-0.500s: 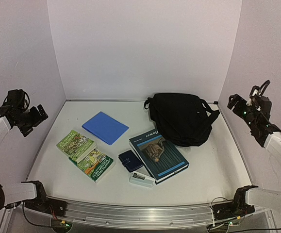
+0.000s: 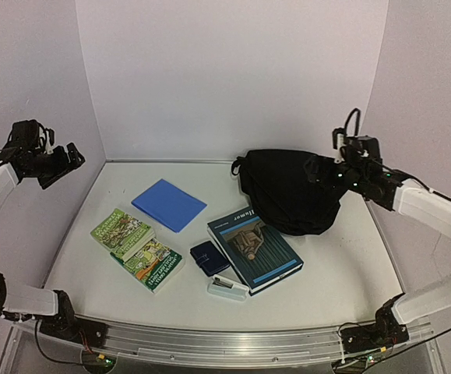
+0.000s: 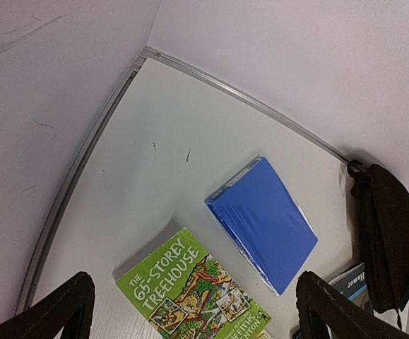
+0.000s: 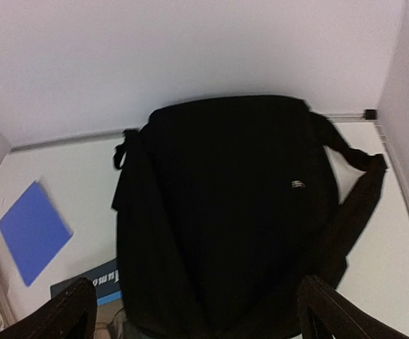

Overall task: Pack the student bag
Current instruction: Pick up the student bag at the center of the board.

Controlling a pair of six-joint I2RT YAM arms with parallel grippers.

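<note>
The student bag point(image 2: 287, 193) is a black fabric backpack lying flat at the back right of the table, its straps spread to the right. It fills the right wrist view point(image 4: 232, 212) and shows at the right edge of the left wrist view point(image 3: 388, 240). My right gripper point(image 2: 316, 170) hovers above the bag's right part, open and empty point(image 4: 197, 318). My left gripper point(image 2: 64, 161) is high at the far left, open and empty point(image 3: 197, 318), looking down on the blue notebook point(image 3: 264, 222) and a green book point(image 3: 190, 289).
The blue notebook point(image 2: 169, 204) lies at the centre left, with two green paperbacks point(image 2: 138, 248) in front of it. A navy pouch point(image 2: 209, 257), a small white box point(image 2: 228, 287) and a large dark-blue book point(image 2: 254, 248) touching the bag's front lie mid-table.
My right arm has swung from the right wall leftward to above the bag. My left arm has risen a little and shifted right. The objects on the table have not moved.
</note>
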